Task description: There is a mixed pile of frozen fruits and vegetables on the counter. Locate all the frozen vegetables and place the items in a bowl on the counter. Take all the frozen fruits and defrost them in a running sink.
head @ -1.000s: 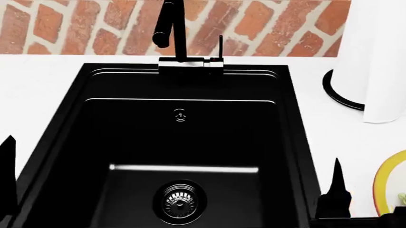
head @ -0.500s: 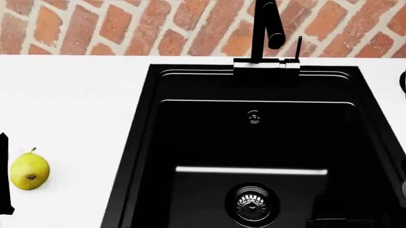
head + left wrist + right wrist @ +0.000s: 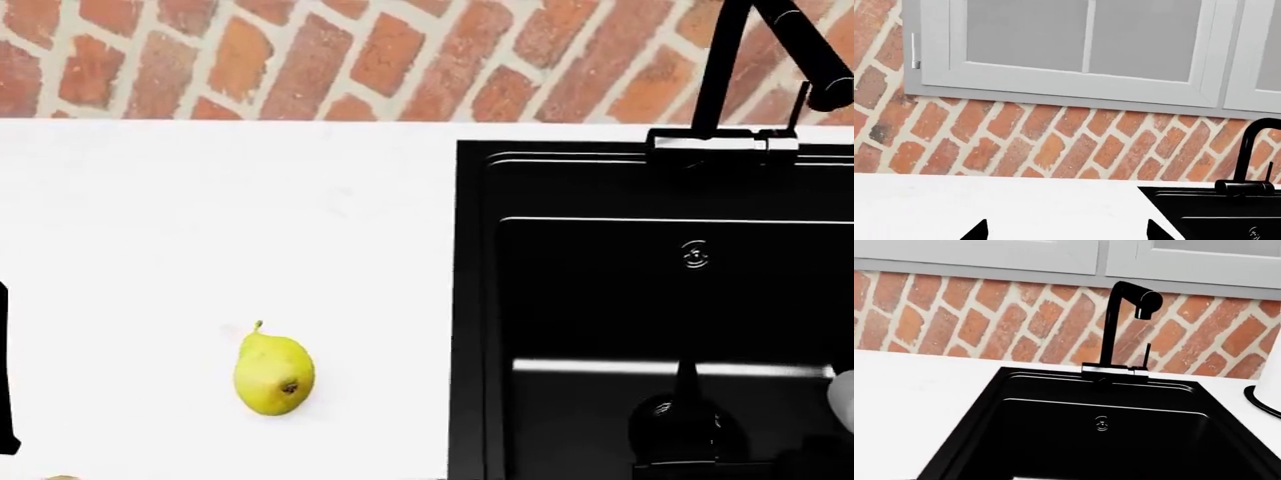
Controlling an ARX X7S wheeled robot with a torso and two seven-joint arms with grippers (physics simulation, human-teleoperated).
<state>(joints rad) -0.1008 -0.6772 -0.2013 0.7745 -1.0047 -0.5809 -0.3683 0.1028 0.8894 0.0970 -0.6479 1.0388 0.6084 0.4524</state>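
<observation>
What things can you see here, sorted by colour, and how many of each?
Yellow: 1, the pear
Black: 2, the sink and its tap
White: 1, the counter
Total: 4

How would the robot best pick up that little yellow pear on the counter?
Probably from straight above, closing on the wide belly of the pear. It lies on its side on the open white counter, its stem toward the wall, and the narrow neck offers less to hold.

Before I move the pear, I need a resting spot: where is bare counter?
Bare counter lies between the brick wall and the pear, and between pear and sink. Nothing looks crowded; the view's lower left edge is cut off.
</observation>
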